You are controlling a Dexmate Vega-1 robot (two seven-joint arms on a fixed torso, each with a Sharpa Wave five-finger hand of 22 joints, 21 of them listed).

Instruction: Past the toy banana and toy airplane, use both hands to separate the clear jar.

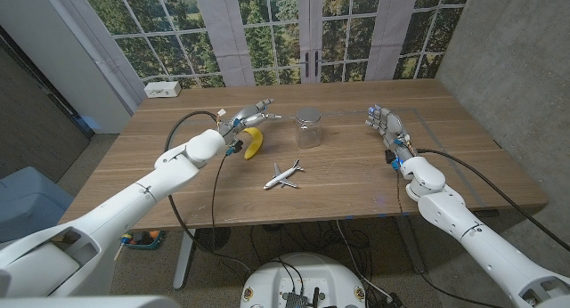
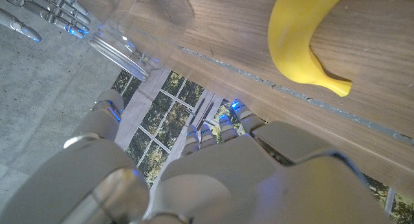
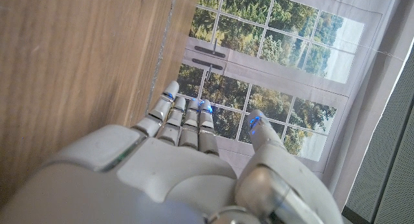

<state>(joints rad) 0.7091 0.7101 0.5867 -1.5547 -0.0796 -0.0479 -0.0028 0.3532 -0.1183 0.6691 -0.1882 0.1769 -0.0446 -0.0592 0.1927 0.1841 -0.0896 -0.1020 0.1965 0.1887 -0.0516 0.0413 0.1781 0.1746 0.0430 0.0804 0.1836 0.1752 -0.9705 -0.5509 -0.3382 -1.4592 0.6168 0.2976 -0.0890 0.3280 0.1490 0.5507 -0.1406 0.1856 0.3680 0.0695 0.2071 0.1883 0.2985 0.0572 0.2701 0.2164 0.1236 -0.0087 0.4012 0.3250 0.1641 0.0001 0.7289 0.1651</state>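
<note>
Nearest us lay the toy airplane (image 1: 283, 175), then the toy banana (image 1: 253, 142). Beyond them the clear jar (image 1: 308, 128) stood upright between our left hand (image 1: 250, 114) and right hand (image 1: 383, 123), both empty, fingers extended, apart from it.

No text, label, brand or number can be read on anything here (the clear jar (image 1: 308, 128) included).
</note>
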